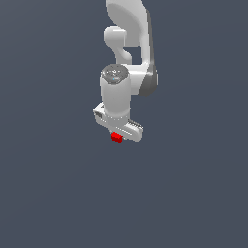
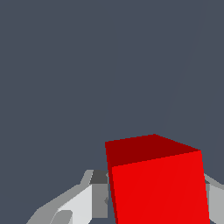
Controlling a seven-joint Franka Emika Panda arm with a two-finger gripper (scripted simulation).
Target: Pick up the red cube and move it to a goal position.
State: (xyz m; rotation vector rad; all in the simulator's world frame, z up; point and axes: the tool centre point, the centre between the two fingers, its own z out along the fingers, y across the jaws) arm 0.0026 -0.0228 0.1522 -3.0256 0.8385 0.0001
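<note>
- While the arm hangs over a plain grey floor, the gripper clasps the cube between its fingers.
- Open floor lies on every side.

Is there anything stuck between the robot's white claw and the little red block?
Nothing visible is. In the wrist view the red cube sits right between the gripper's fingers, filling the gap. In the exterior view it peeks out just under the gripper, with only plain grey background around them. No goal marker shows in either view.
</note>
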